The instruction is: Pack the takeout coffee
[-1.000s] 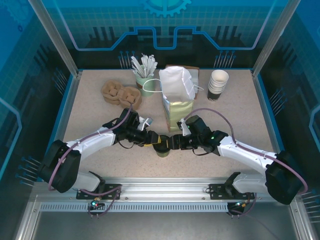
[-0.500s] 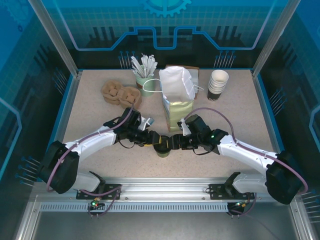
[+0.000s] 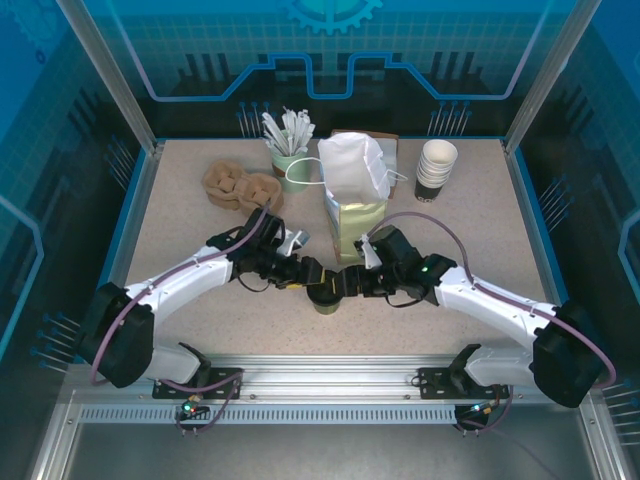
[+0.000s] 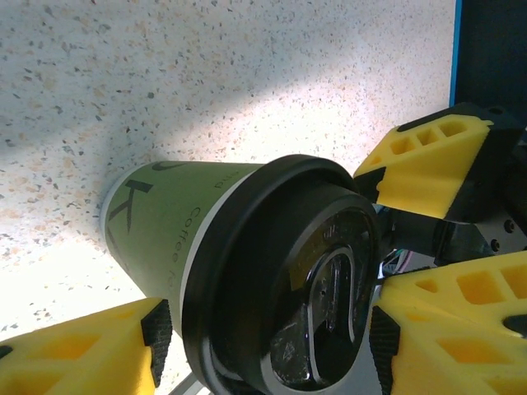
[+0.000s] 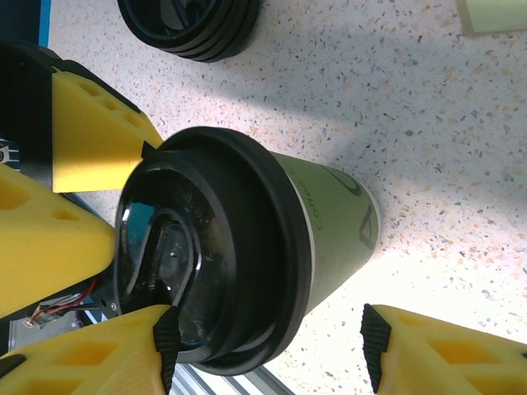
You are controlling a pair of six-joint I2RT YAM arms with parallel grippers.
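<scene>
The takeout coffee (image 3: 323, 296), a short olive-green paper cup with a black lid, stands on the table at the front centre. My left gripper (image 3: 309, 275) reaches it from the left and my right gripper (image 3: 346, 283) from the right. In the left wrist view the cup (image 4: 165, 239) lies between the yellow fingers of the left gripper (image 4: 270, 337), which is open, with a gap showing at one pad. In the right wrist view the cup (image 5: 329, 222) sits inside the right gripper (image 5: 270, 344), also open, its far pad well off the cup wall.
A tall paper bag (image 3: 352, 190) with a white top stands just behind the cup. Behind it to the right is a stack of lidless cups (image 3: 436, 168). Brown cup carriers (image 3: 243, 187) and a green cup of stirrers (image 3: 290, 150) sit back left. A stack of black lids (image 5: 189, 29) lies near the cup.
Both grippers' jaws have spread wider around the cup. The left arm has stayed about where it was. The cup has stayed where it was.
</scene>
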